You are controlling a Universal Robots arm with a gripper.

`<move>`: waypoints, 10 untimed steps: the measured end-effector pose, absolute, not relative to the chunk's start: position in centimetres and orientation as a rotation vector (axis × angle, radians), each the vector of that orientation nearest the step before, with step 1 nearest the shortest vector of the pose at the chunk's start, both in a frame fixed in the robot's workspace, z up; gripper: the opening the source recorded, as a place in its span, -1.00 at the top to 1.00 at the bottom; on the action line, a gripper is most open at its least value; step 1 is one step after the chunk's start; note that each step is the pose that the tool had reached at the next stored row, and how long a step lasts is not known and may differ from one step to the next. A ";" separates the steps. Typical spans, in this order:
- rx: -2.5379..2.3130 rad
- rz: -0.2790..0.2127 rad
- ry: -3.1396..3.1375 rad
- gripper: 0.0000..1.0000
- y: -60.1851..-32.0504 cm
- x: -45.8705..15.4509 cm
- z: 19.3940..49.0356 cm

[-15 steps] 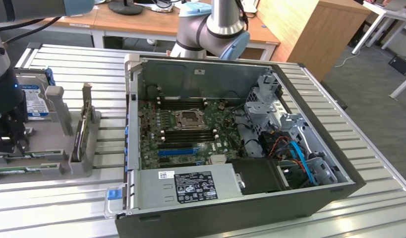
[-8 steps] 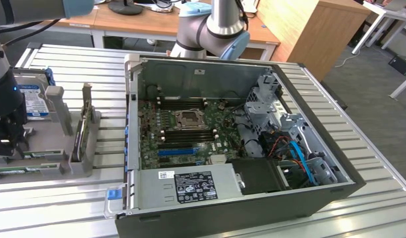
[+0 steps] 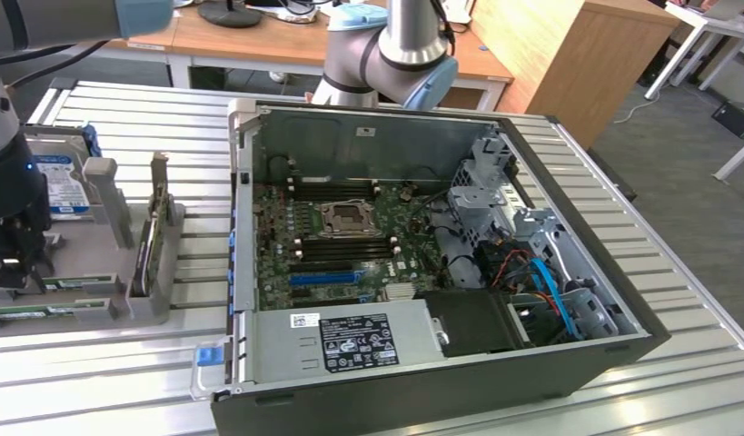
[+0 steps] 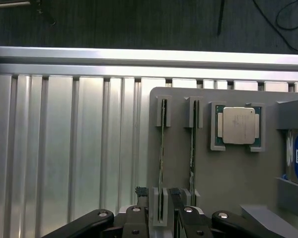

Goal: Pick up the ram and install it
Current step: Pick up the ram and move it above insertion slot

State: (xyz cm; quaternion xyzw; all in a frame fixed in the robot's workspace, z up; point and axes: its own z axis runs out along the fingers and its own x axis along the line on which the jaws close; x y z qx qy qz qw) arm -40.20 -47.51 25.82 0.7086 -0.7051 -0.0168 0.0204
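1. Your computer case (image 3: 347, 145) lies open, and its memory slots (image 3: 342, 243) look empty, so installing remains.
2. The tray (image 3: 93, 272) sits at the case's 9 o'clock in the exterior view.
3. The gripper (image 4: 158, 192) stands open, astride the ram (image 4: 162, 148), which is upright in the tray and not yet lifted.

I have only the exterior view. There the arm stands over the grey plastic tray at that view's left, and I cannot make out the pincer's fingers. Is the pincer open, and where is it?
Observer: In the wrist view the pincer is open, with one finger on each side of the end of a thin green ram stick that stands on its edge in the grey plastic tray.
Operator: Is that the only stick there?
Observer: No. A second thin green stick stands parallel to it, in the next slot.
Operator: What lies beyond the second one?
Observer: A square silver processor, flat in its own pocket.
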 end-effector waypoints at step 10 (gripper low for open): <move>2.198 -0.052 -2.187 0.40 -47.5 -40.2 24.2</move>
